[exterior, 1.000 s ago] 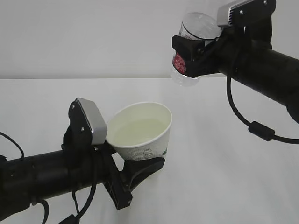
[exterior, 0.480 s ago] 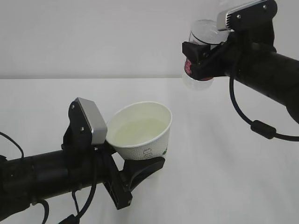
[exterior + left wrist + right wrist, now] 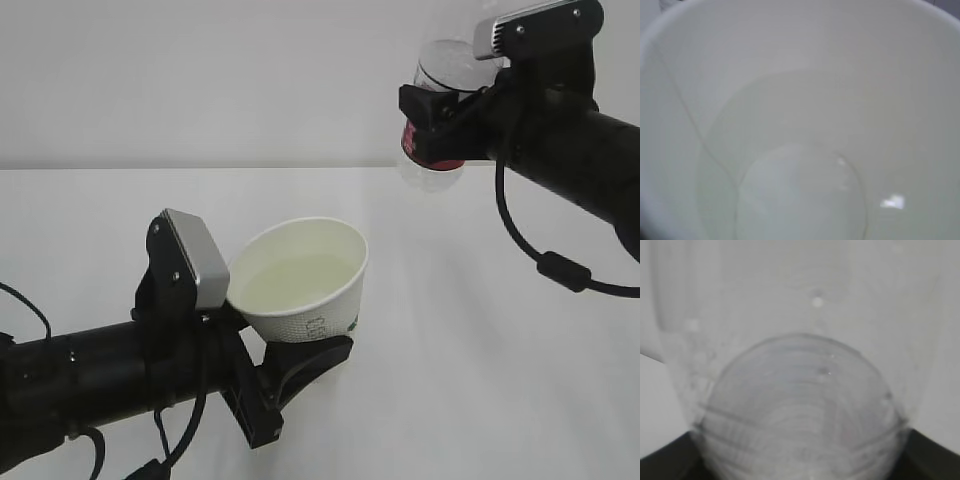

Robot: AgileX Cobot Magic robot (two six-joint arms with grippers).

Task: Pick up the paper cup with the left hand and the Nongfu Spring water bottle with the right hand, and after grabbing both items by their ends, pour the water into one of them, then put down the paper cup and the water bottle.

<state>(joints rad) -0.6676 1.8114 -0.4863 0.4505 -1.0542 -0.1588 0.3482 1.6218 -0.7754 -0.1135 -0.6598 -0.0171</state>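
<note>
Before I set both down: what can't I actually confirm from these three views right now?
- Water bottle: the exterior view hides its middle behind the right gripper; whether its mouth is capped cannot be told, nor how much water is left.
- Right wrist view: mostly blurred clear plastic, fingers only at the bottom corners.
- Left wrist view: filled by the paper cup interior; left gripper contact unseen.
- Cup lettering: too small to read.

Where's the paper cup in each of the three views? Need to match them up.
Exterior view: the paper cup sits lower centre, tilted, held in the left gripper, the water pooled inside.
Left wrist view: the cup's white inside fills the whole picture, seen from close up.
Right wrist view: not in it; mostly the clear Nongfu Spring water bottle shows.
Shared landmark: the water inside the cup, seen in the exterior and left wrist views.
</note>
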